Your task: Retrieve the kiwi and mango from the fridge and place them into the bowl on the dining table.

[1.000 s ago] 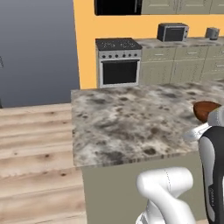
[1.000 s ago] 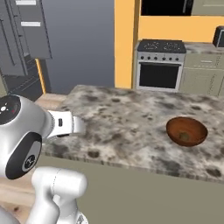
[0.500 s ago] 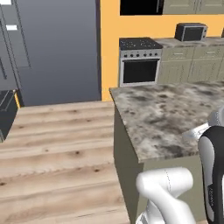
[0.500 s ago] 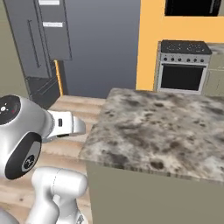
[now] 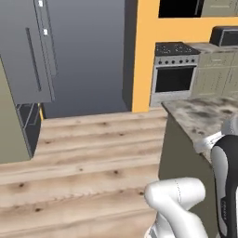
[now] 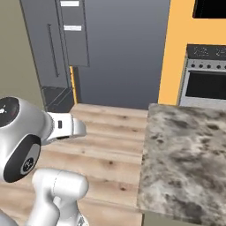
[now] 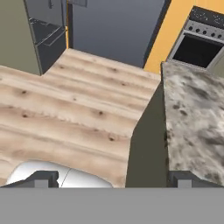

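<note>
The tall dark grey fridge (image 5: pixel 28 60) stands at the far left with its doors open, and also appears as fridge (image 6: pixel 53 48). Its lower drawers (image 7: pixel 46 30) sit at the hand view's top left. The kiwi and the mango are hidden. The dining table's mottled stone top (image 5: pixel 204 111) lies to the right, seen too as table (image 6: pixel 190 150) and table (image 7: pixel 192 113). The bowl is out of view. My gripper (image 7: pixel 113 180) is open, its fingertips (image 7: pixel 41 178) wide apart with nothing between them, above the wooden floor beside the table's beige side.
Bare wooden floor (image 5: pixel 93 158) stretches between the table and the fridge. A steel oven range (image 5: pixel 174 74) stands against the back wall beside an orange wall section (image 5: pixel 144 56). A beige panel (image 5: pixel 9 125) flanks the fridge on the left.
The whole scene has slid to the right in both base views, so the camera has swung left. The bowl has left the picture and more of the fridge has come in.
</note>
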Motion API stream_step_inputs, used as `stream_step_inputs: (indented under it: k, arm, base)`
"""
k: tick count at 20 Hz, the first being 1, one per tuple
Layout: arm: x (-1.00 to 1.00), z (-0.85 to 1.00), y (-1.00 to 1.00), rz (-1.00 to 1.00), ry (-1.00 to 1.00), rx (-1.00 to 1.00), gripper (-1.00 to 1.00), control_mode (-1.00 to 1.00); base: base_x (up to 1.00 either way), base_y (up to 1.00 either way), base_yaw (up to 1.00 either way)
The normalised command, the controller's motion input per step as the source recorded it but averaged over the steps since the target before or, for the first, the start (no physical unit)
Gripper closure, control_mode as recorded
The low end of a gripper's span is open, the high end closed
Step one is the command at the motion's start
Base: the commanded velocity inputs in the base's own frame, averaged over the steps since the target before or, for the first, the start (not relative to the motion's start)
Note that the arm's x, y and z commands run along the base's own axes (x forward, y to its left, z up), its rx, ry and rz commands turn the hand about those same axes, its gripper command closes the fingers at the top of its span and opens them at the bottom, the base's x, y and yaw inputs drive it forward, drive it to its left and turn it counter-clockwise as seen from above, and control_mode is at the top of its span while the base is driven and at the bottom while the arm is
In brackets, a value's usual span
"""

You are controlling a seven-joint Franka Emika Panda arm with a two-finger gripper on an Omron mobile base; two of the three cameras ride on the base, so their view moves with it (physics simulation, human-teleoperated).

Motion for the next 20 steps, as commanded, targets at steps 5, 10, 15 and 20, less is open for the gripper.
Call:
stream_step_inputs:
  k: [5, 10, 15, 20]
  arm:
    - [0.00, 0.00, 0.00, 0.00, 0.00, 0.00, -1.00, 1.00]
    - [0.00, 0.00, 0.00, 0.00, 0.00, 0.00, -1.00, 1.00]
    - [0.00, 0.00, 0.00, 0.00, 0.00, 0.00, -1.00, 1.00]
    - [0.00, 0.00, 0.00, 0.00, 0.00, 0.00, -1.00, 1.00]
  base:
    - [1.00, 0.65, -0.02]
    - [1.00, 0.15, 0.00]
    - [1.00, -0.23, 0.25]
    - [1.00, -0.23, 0.34]
